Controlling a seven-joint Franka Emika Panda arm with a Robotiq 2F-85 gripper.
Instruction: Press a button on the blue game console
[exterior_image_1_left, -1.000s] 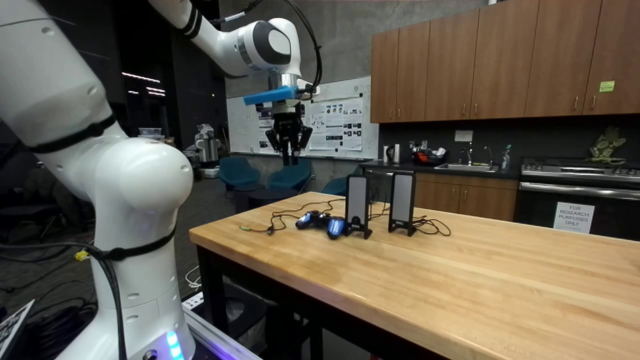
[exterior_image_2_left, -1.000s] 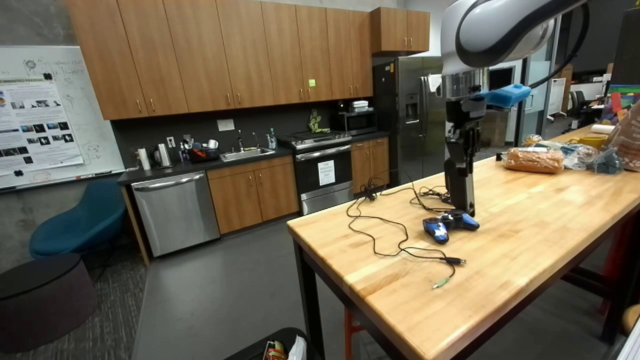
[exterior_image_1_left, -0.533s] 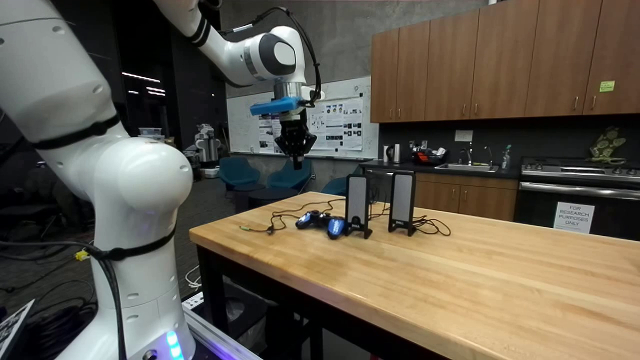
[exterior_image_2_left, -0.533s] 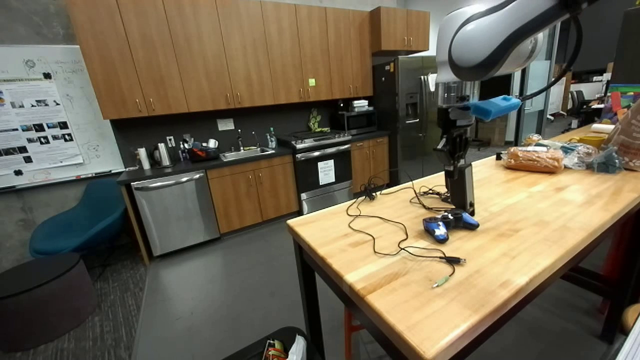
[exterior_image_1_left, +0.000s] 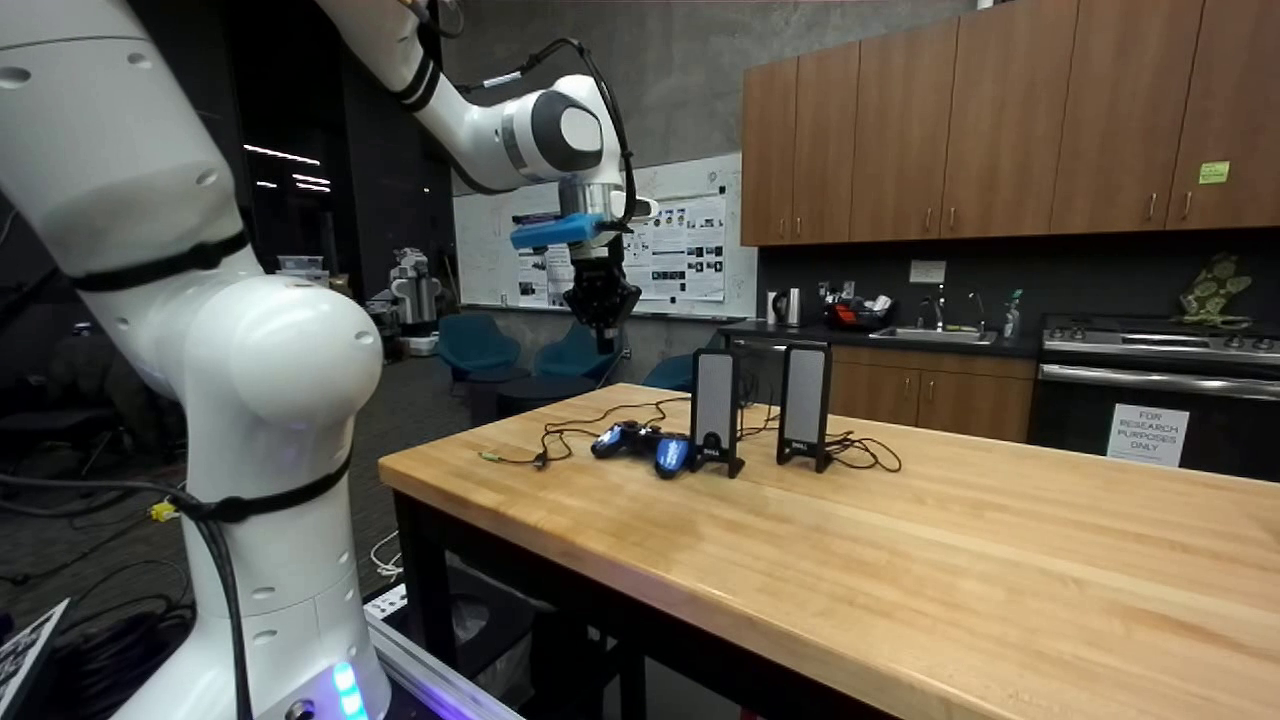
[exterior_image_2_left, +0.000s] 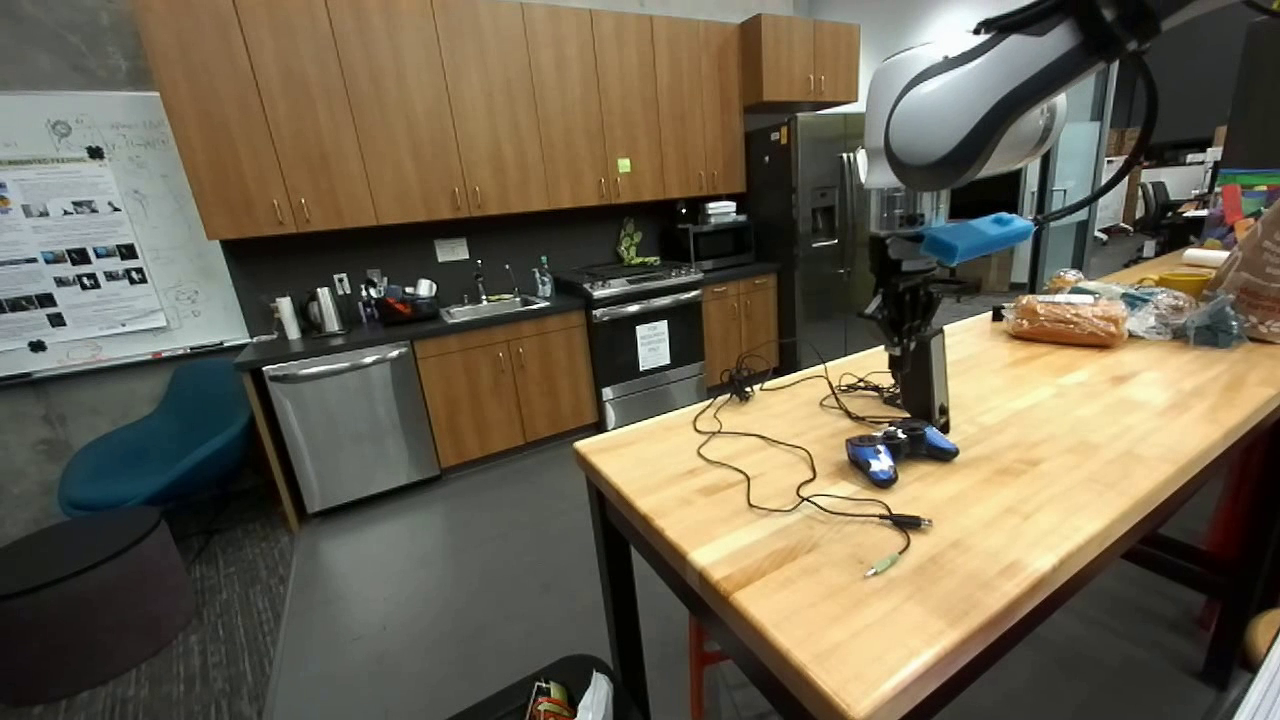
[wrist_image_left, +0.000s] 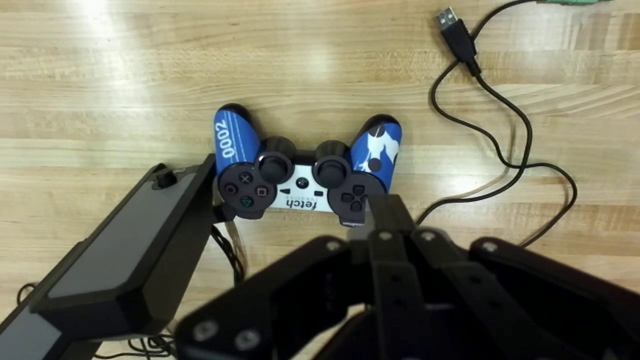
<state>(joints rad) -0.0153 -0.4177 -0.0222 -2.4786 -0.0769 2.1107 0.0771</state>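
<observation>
Brown wooden wall cabinets (exterior_image_2_left: 450, 110), well apart from the blue-and-black plastic game controller (wrist_image_left: 302, 194).

Pale laminated-wood counter (exterior_image_1_left: 900, 560) on dark legs; the game controller lies on it, near one end.

Glossy white jointed arm (exterior_image_1_left: 290, 340), banded in black; from where I stand, its wrist end hangs above the game controller.

Upright black nearer speaker (exterior_image_1_left: 715, 400), grey rectangular front, just beside the game controller at the grip marked 0002; whether the two touch, I cannot tell.

Matching black farther speaker (exterior_image_1_left: 804, 400), grey front, more removed from the game controller.

Black multi-linked claw (exterior_image_1_left: 605, 344), fingers pointing down and together, nothing held; placed above the game controller and apart from it.

Game controller itself: face up on the counter, bright-blue grips, two black thumbsticks, white centre plate lettered "fetch".

Thin black cable (wrist_image_left: 522, 166), loosely looped, on the side of the game controller away from the nearer speaker.

Black USB plug (wrist_image_left: 459, 45) with a bare metal end, same side of the game controller.

Slim green plug (exterior_image_2_left: 884, 564), farther from the game controller than the USB plug.
</observation>
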